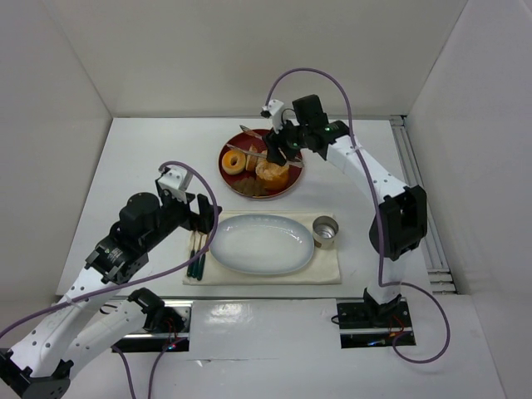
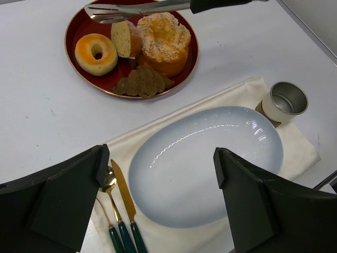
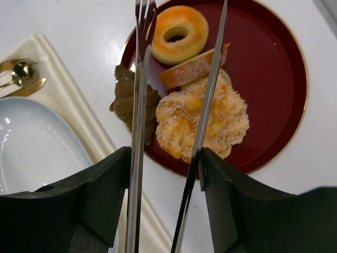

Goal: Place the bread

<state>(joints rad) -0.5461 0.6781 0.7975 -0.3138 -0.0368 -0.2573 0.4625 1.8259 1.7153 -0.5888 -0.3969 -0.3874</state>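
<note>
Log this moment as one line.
bread on red plate | right gripper holds open tongs over plate | left gripper open

Table [image 2: 42, 116]: white; it carries everything we list below.
Red plate [image 3: 274, 79]: round, dark red with a thin gold rim, upper centre of the top view.
Mound [image 2: 163, 42]: lumpy, orange and sugared, on the red plate's right half.
Slice [image 2: 122, 39]: tan, just left of the mound.
Brown pieces [image 2: 142, 81]: dark, overlapping, at the plate's lower edge.
Tongs [image 2: 137, 9]: metal, arms apart, over the red plate.
Oval plate [image 2: 205, 158]: pale blue, lower centre, on a cream cloth [image 1: 330, 270].
Cutlery: we see a gold spoon [image 2: 109, 182] and knife [image 2: 122, 190], green-handled, left of the oval plate.
Metal cup [image 2: 284, 100]: upright, just right of the oval plate.
</note>
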